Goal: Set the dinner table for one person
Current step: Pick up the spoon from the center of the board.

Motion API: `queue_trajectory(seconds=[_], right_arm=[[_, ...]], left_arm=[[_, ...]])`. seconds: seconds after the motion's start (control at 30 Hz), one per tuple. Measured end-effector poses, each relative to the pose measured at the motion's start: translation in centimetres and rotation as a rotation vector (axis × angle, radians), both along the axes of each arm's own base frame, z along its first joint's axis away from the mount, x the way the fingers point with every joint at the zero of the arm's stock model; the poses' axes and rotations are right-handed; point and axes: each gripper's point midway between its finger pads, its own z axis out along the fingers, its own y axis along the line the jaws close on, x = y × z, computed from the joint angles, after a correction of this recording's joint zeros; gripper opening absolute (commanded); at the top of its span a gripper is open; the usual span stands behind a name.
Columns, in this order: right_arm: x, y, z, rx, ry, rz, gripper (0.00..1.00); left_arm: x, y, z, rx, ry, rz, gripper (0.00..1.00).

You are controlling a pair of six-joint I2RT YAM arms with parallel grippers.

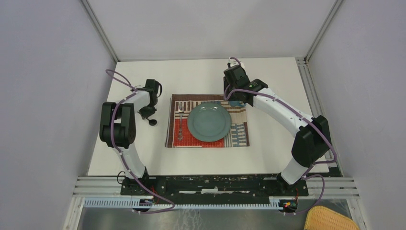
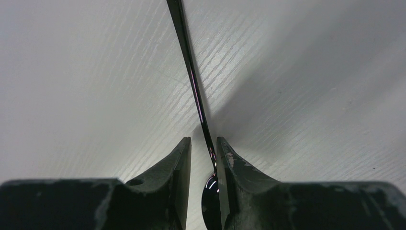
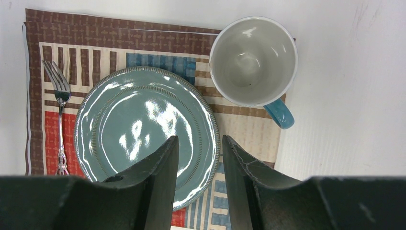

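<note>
Left of the mat (image 1: 239, 136), the left hand (image 2: 203, 141) straddles a spoon (image 2: 191, 72), best laid straight beside the plate (image 1: 208, 121); right hand (image 3: 199, 139) half-open, empty.

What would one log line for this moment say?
left fingers: part open around dark spoon on dinner table | right fingers: open, empty, above plate | placemat: plate, fork, mug placed

The dark, glossy metal spoon (image 2: 194, 81) runs off the top edge. Its bowl sits half buried inside the left gripper (image 2: 203, 140), and it is not yet pinched. The right gripper (image 3: 198, 137) covers the near rim of the teal ceramic plate (image 3: 143, 120). From above, the right arm (image 1: 282, 112) hides most of the white mug with a blue handle (image 3: 253, 60), and the corner crops the yellow woven basket (image 1: 330, 219).
</note>
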Motion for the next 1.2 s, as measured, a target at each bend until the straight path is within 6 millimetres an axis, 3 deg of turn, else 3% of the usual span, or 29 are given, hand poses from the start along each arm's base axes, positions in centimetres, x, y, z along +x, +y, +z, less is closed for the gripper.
queue_trajectory(seconds=[0.13,0.27,0.63,0.73,0.93,1.2], right_arm=[[0.0,0.0,0.0,0.0,0.0,0.0,0.44],[0.0,0.0,0.0,0.0,0.0,0.0,0.45],[0.0,0.0,-0.2,-0.001,0.004,-0.001,0.44],[0.0,0.0,-0.3,-0.002,0.006,-0.002,0.44],[0.1,0.1,-0.6,-0.006,0.012,-0.002,0.44],[0.1,0.1,-0.6,-0.006,0.012,-0.002,0.44]], left_arm=[[0.1,0.0,-0.1,0.001,-0.001,0.001,0.33],[0.5,0.0,0.0,0.0,-0.006,0.001,0.26],[0.9,0.0,0.0,0.001,-0.005,-0.003,0.27],[0.9,0.0,-0.1,0.003,-0.002,-0.009,0.15],[1.1,-0.1,-0.2,0.0,-0.004,-0.013,0.03],[1.2,-0.1,-0.3,-0.004,-0.006,-0.015,0.02]])
